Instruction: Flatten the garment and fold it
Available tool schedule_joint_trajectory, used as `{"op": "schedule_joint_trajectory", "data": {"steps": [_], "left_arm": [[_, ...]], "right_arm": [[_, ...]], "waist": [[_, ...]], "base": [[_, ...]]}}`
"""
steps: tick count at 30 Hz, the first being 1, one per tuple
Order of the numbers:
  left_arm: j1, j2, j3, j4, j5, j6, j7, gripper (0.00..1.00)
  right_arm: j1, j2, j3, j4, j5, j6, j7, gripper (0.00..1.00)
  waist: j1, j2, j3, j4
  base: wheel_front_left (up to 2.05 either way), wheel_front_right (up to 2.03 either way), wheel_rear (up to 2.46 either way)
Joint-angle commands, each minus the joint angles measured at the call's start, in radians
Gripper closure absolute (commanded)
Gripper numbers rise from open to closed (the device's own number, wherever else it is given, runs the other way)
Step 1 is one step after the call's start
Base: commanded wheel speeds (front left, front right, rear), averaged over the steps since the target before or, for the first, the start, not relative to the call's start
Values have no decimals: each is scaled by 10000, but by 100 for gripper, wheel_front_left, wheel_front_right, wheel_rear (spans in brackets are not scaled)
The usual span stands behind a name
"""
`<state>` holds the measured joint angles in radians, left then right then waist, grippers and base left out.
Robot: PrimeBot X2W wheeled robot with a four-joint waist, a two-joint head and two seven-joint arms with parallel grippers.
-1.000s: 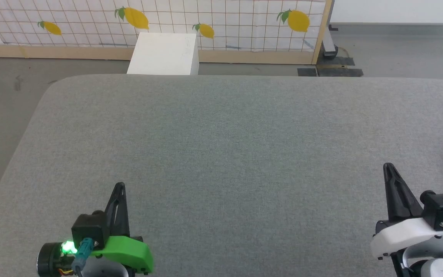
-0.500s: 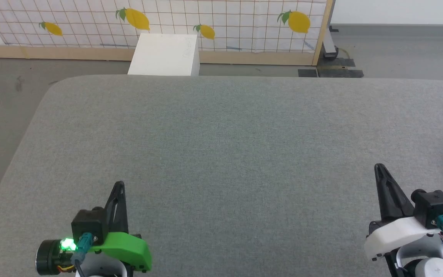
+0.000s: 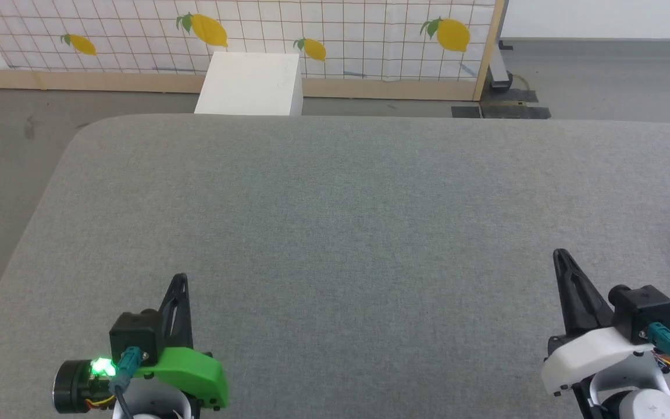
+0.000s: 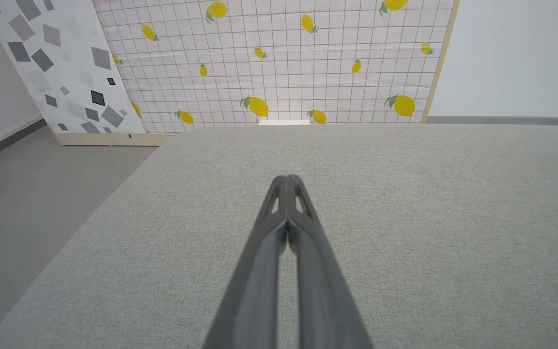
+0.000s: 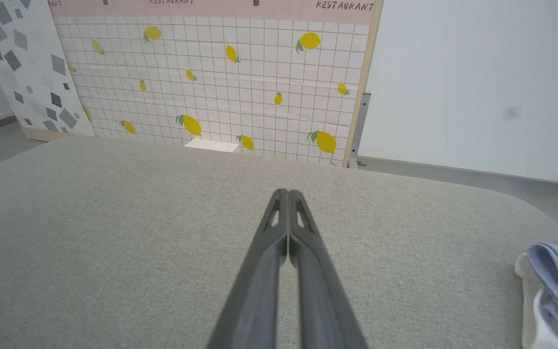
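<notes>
The job had not really begun. The shirt (image 5: 557,291) lay bunched up at the far right edge of the gray table (image 3: 335,192), well apart from both grippers. The left gripper (image 3: 180,283) and the right gripper (image 3: 560,257) had their fingers pressed together, holding nothing. Next, I think, the right one would need to open and reach for the shirt. Most of the shirt was cut off - no collar or sleeves could be made out.
</notes>
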<state>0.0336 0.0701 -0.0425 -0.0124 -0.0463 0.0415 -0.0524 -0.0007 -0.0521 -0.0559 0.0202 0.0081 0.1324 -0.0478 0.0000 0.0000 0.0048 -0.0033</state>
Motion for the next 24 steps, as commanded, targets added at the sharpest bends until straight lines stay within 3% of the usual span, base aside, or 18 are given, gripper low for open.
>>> {"op": "schedule_joint_trajectory", "data": {"steps": [1, 24], "left_arm": [[-197, -33, 75, 33, 91, -84, 80, 100], [-336, -199, 425, 124, 463, -415, 524, 100]], "right_arm": [[6, 15, 85, -80, -48, -14, 69, 100], [7, 18, 559, -202, -81, -17, 478, 100]], "waist": [[0, 0, -3, 2], [0, 0, -48, 33]], "base": [[0, 0, 0], [0, 0, 0]]}}
